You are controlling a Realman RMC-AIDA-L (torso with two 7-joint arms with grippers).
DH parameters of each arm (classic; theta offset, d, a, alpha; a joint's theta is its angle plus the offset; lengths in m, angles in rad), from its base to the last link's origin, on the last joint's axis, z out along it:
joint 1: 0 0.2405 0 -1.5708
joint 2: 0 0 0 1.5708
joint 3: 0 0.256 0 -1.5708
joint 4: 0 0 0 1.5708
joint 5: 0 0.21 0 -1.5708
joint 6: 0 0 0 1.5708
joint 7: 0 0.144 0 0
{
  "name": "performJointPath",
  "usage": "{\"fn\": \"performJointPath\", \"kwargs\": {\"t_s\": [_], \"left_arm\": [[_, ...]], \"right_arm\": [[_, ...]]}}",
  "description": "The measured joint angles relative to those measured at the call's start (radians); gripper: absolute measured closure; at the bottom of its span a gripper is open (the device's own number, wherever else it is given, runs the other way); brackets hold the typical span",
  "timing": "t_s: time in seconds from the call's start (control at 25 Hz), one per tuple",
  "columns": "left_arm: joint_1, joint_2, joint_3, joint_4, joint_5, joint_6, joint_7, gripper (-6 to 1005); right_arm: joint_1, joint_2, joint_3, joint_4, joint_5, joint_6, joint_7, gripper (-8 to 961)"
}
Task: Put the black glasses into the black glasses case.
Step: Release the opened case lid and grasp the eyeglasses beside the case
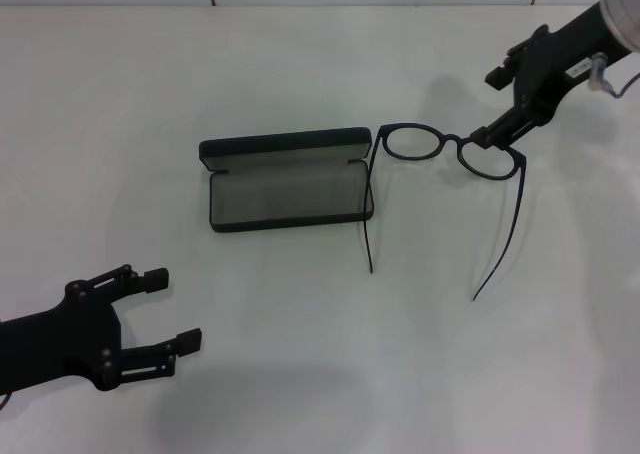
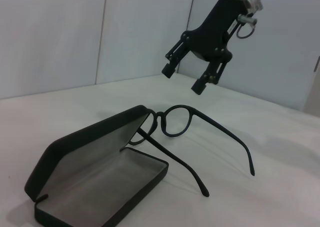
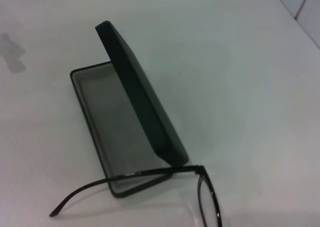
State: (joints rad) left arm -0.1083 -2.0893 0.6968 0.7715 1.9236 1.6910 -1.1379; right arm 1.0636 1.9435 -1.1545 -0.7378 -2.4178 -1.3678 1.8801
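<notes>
On the white surface [image 1: 300,374] the open black glasses case [image 1: 288,196] lies long axis 9-to-3. The black glasses [image 1: 452,150] touch its 3 o'clock end, temples toward 6. Right end effector [image 1: 505,104], fingers apart, hovers above them; left end effector [image 1: 165,319], apart, idles at 7.

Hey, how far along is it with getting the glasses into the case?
Done: the black case lies open, its grey inside bare. In hand: the right hand is open just above the glasses, which rest on the table beside the case, temples unfolded. Left: grasping, lifting and placing them inside. The left hand waits open, near the robot.
</notes>
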Motion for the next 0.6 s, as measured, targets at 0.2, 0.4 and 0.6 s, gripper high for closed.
{"fn": "performJointPath", "kwargs": {"t_s": [0.2, 0.4, 0.6], "left_arm": [[0.004, 0.001, 0.001, 0.002, 0.001, 0.0, -0.003, 159], [0.006, 0.002, 0.001, 0.0, 0.003, 0.0, -0.003, 163], [0.008, 0.002, 0.001, 0.0, 0.003, 0.0, -0.003, 166]], "right_arm": [[0.005, 0.028, -0.001, 0.052, -0.004, 0.071, -0.048, 106], [0.007, 0.057, -0.005, 0.108, -0.019, 0.149, -0.079, 106], [0.006, 0.07, -0.011, 0.144, -0.022, 0.206, -0.096, 107]]}}
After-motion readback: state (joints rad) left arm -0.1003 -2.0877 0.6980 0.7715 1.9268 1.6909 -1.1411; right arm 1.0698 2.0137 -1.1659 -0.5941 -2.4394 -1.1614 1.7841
